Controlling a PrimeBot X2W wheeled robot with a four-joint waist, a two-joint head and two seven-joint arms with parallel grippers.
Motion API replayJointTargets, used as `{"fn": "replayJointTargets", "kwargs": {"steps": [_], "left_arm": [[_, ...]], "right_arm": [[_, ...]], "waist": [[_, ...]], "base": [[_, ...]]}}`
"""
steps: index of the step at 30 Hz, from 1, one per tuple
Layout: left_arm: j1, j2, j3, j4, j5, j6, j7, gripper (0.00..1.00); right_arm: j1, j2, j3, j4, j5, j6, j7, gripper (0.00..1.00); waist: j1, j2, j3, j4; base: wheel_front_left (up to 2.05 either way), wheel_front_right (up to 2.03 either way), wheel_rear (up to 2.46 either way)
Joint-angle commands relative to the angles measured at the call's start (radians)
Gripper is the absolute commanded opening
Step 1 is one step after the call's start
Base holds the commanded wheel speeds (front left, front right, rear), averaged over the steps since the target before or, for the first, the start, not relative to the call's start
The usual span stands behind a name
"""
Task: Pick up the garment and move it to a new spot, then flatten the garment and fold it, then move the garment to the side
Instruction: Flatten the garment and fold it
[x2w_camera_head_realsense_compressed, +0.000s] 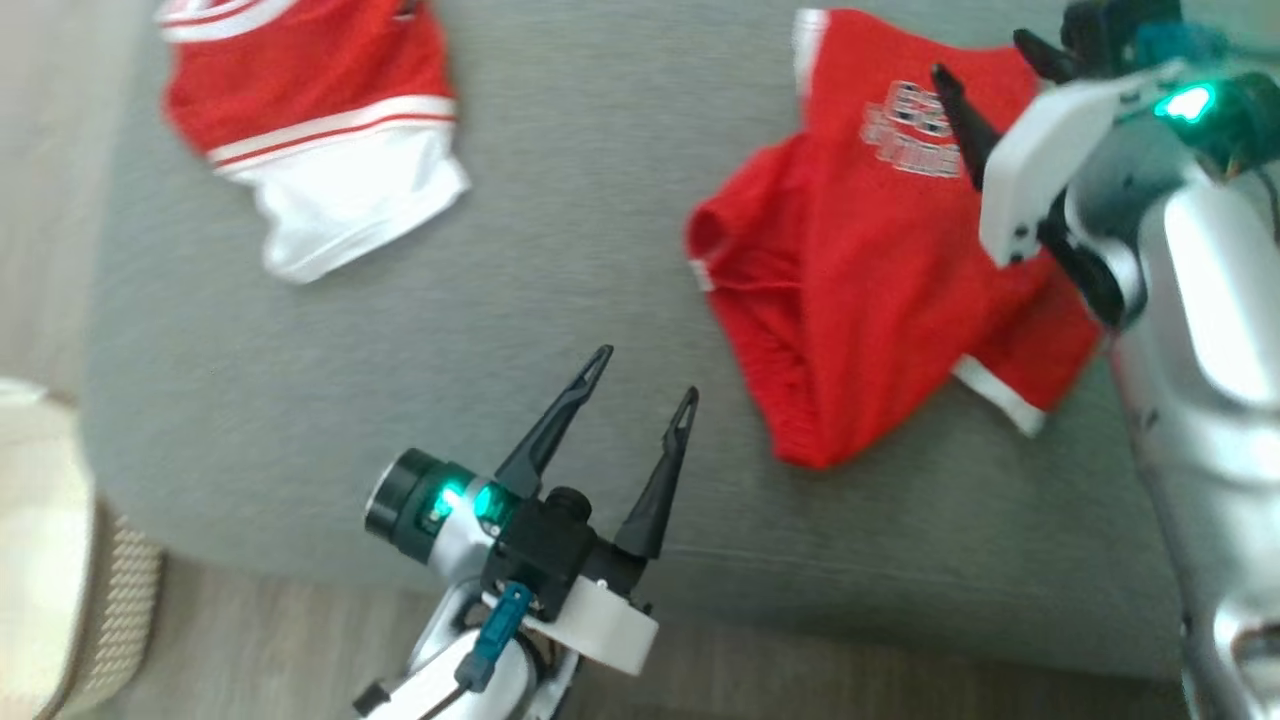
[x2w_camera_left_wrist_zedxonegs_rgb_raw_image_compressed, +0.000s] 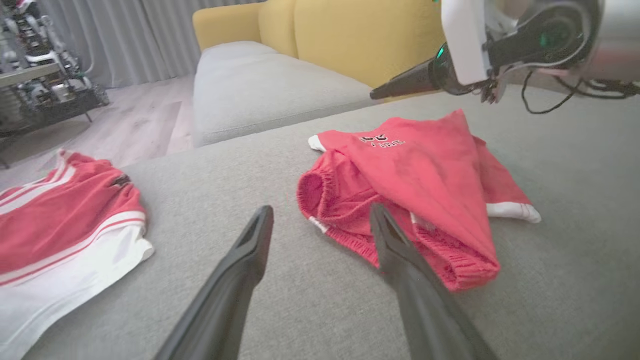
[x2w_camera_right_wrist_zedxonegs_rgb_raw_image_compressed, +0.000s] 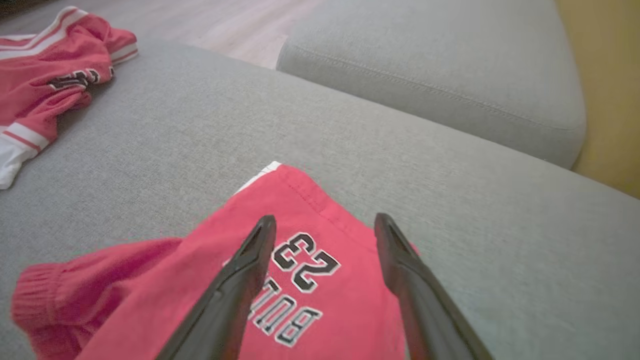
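Two pairs of fingers were spread wide, and neither held anything. The left fingers (x2w_camera_head_realsense_compressed: 668, 460) hovered over the bare grey cushion (x2w_camera_head_realsense_compressed: 520, 250). The crumpled red shorts (x2w_camera_head_realsense_compressed: 850, 290) lay on the cushion near the right-hand tip of the left fingers, with the waistband bunched toward them. The right fingers (x2w_camera_head_realsense_compressed: 965, 120) hung above the printed leg of the shorts, the number showing between them in the right wrist view. Whether they touched the cloth could not be told. A red-and-white garment (x2w_camera_head_realsense_compressed: 310, 110) lay well apart, off to the left of the left fingers.
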Motion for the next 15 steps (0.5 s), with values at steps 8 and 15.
{"fn": "replayJointTargets", "kwargs": {"steps": [8,15], "left_arm": [[0.056,-0.100,0.102,-0.036,0.008,-0.049,-0.005,1.00],[0.074,-0.148,0.142,-0.022,0.041,-0.102,-0.005,1.00]], "right_arm": [[-0.229,-0.018,0.019,0.379,-0.049,0.000,0.035,1.00],[-0.297,-0.044,0.035,0.603,-0.100,0.000,0.094,1.00]], "waist": [[0.0000,0.0000,0.006,0.227],[0.0000,0.0000,0.023,0.285]], "base": [[0.00,0.00,0.00],[0.00,0.00,0.00]]}}
